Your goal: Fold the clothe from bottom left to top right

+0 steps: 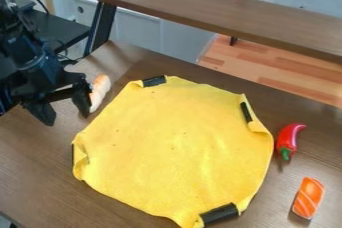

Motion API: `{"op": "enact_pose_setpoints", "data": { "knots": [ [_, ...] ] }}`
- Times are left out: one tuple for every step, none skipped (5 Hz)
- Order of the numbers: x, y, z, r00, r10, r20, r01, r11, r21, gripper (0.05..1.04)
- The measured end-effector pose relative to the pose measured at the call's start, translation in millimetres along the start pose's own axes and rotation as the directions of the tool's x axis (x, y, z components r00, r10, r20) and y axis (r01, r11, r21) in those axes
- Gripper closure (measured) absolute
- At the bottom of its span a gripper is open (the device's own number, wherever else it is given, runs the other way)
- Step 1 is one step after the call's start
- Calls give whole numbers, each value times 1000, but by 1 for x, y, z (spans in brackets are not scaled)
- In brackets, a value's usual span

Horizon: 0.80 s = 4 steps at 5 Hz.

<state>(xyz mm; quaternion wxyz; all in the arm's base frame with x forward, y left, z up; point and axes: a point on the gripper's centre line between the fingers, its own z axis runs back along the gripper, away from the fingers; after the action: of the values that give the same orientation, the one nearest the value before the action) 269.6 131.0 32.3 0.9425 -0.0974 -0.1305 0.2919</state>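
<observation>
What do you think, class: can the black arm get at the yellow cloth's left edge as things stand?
Probably yes: its open gripper hangs near the left side of the cloth, with nothing between them; the pale, orange-tipped thing lies beside the gripper, higher up the picture.

Cloth (174, 147): its lowest tip runs off my picture at 6 o'clock; I can't make out what its tiny specks are.
Black strip (73, 154): at the cloth's 9 o'clock, mostly hidden by the yellow edge.
Arm (27, 52): cut off at 10 o'clock.
Pale piece (100, 92): partly behind the gripper (65, 117); I can't tell what it is.
Bench (220, 9): cut off at 2 o'clock.
Dark corner thing (7, 221): cut off at 7 o'clock, unidentifiable to me.
</observation>
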Motion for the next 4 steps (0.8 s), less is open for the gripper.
{"op": "enact_pose_setpoints", "data": {
  "knots": [
    [-3, 1, -6, 1000, 7, -21, -7, 1000, 0, 84],
    [-4, -12, -11, 1000, 2, -21, -1, 1000, 6, 84],
    [1, -16, -13, 997, 75, -22, -74, 997, 23, 84],
    [-3, -4, -22, 992, 121, -23, -119, 990, 81, 84]
  ]
}}
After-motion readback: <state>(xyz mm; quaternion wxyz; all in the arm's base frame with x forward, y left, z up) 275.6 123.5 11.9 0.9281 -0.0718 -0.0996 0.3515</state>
